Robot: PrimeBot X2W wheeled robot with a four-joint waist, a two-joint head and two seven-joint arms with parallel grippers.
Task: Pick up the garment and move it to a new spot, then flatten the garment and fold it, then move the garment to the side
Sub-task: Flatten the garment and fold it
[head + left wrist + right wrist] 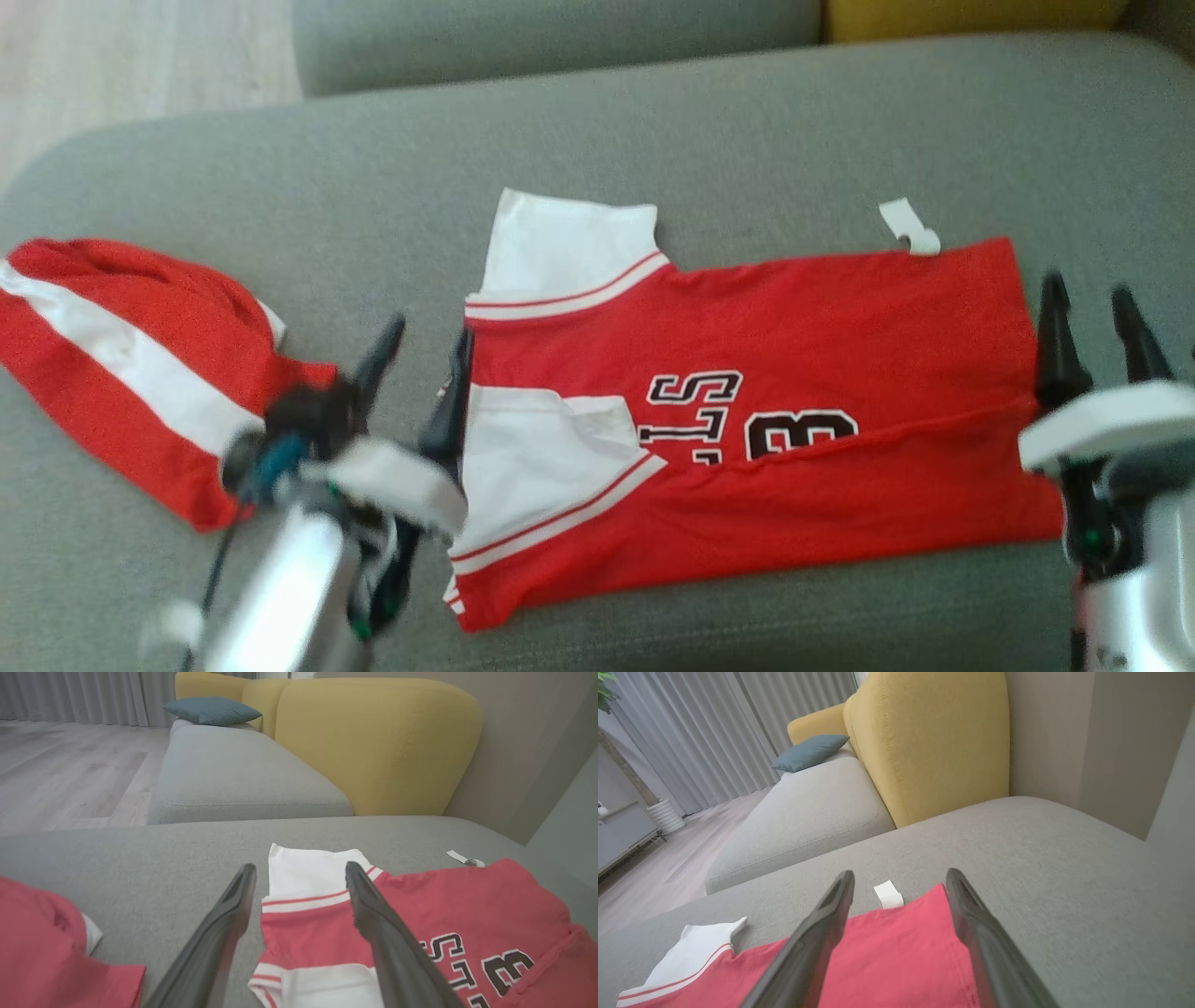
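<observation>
On sofa (747, 121): jersey (840, 317) between left claw (429, 332), right claw (1089, 287).

The jersey's (822, 308) black lettering (738, 420) is half tucked under a fold and only partly readable, letters and a number. The left gripper (429, 331) is blurred. A red garment (121, 364) runs off the head view's left edge.

Look: the garment (747, 411) is a red shirt with white sleeves (569, 243) and black letters (747, 415).
Fold: folded once the long way, mostly flat.
Lies: sleeves left, bottom edge right.
Place: on the grey sofa seat (653, 140).
Tag: small white tag (910, 229) sticks out.
</observation>
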